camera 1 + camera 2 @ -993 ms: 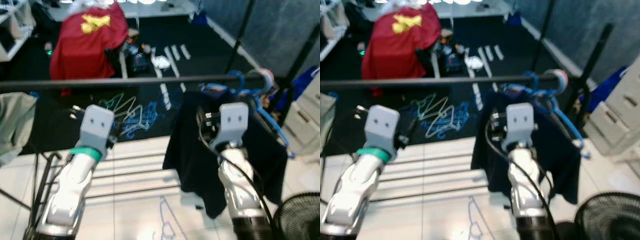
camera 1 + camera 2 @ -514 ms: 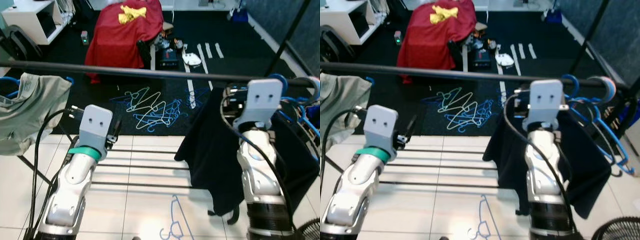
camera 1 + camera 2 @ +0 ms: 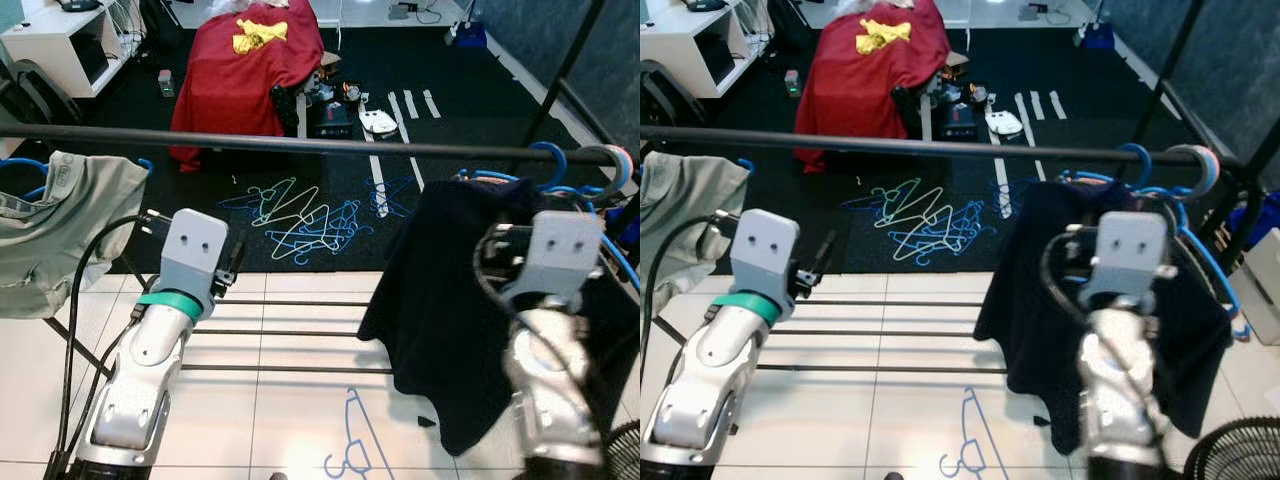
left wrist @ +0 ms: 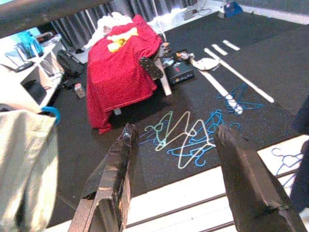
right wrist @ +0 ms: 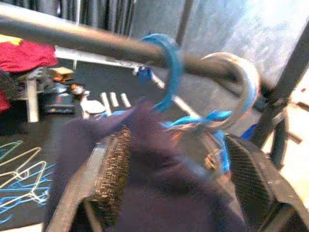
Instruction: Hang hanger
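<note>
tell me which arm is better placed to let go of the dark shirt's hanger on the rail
Right. The right gripper is open, straddling the dark shirt, whose blue hanger hooks over the rail. The left gripper is open and apart, toward the grey shirt.

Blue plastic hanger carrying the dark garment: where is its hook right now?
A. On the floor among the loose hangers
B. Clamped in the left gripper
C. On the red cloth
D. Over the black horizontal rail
D: in the right wrist view the blue plastic hanger curls its hook over the black horizontal rail, with the dark garment hanging below.
</note>
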Motion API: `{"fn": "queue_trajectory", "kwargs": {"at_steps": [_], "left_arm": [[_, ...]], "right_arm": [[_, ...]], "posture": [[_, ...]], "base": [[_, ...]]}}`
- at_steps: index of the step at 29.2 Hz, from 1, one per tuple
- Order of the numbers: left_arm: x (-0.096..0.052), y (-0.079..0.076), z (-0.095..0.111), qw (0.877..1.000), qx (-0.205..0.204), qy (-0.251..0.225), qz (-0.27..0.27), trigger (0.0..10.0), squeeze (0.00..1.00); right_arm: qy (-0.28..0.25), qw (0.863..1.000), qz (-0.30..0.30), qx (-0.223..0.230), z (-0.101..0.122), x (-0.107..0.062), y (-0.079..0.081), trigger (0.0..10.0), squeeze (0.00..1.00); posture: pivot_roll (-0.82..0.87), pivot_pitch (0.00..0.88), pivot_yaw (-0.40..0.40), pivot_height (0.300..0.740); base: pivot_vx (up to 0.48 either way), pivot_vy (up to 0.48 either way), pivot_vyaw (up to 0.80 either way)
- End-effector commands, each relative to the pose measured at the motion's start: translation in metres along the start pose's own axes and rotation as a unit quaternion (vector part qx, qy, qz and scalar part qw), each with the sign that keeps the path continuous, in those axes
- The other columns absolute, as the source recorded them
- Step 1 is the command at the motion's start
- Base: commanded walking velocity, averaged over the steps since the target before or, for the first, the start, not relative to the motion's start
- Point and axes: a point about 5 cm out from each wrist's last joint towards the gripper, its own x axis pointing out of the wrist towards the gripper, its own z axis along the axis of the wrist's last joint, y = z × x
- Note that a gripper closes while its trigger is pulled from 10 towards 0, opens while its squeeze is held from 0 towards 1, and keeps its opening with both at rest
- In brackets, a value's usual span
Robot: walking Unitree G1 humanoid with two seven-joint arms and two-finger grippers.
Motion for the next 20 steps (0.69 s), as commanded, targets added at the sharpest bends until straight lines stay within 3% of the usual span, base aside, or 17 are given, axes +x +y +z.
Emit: {"fn": "queue_trajectory", "kwargs": {"at_steps": [1,4,7,12,13,14,15,18,20], "left_arm": [[-0.001,0.000,-0.004,1.000,0.001,0.010,-0.002,10.0,0.00],[-0.001,0.000,-0.004,1.000,0.001,0.010,-0.002,10.0,0.00],[-0.002,0.001,-0.003,1.000,0.002,0.010,0.001,10.0,0.00],[-0.001,0.001,-0.003,1.000,0.003,0.010,0.001,10.0,0.00],[-0.002,0.002,-0.002,1.000,0.004,0.010,0.000,10.0,0.00],[-0.002,0.002,-0.002,1.000,0.004,0.010,0.000,10.0,0.00],[-0.004,0.004,-0.002,1.000,0.008,0.011,0.002,10.0,0.00],[-0.004,0.004,-0.002,1.000,0.008,0.011,0.002,10.0,0.00],[-0.006,0.006,-0.002,1.000,0.011,0.013,0.004,10.0,0.00]], "right_arm": [[0.006,1.000,0.006,-0.001,-0.005,0.006,-0.003,0.0,0.00],[0.006,1.000,0.006,-0.001,-0.005,0.006,-0.003,0.0,0.00],[-0.005,1.000,0.021,-0.007,0.003,0.027,-0.007,0.0,0.00],[-0.006,0.999,0.044,0.004,0.006,0.036,-0.003,0.0,0.00],[-0.006,0.997,0.070,0.015,0.009,0.048,0.006,1.2,0.00],[-0.006,0.997,0.070,0.015,0.009,0.048,0.006,1.2,0.00],[-0.002,0.996,0.087,0.027,0.013,0.060,0.013,10.0,0.00],[-0.002,0.996,0.087,0.027,0.013,0.060,0.013,10.0,0.00],[0.001,0.996,0.086,0.031,0.017,0.070,0.016,10.0,0.00]], "posture": [[-0.03,0.064,0.114,0.740],[-0.03,0.064,0.114,0.740],[-0.02,0.066,0.117,0.740],[-0.01,0.069,0.119,0.740],[0.00,0.073,0.120,0.740],[0.00,0.073,0.120,0.740],[0.03,0.072,0.115,0.740],[0.03,0.072,0.115,0.740],[0.04,0.072,0.113,0.740]], "base": [[0.000,0.000,0.00],[0.000,0.000,0.00],[0.000,0.000,0.00],[0.000,0.000,0.00],[0.000,0.000,0.00],[0.000,0.000,0.00],[0.000,0.000,0.00],[0.000,0.000,0.00],[0.000,0.000,0.00]]}}
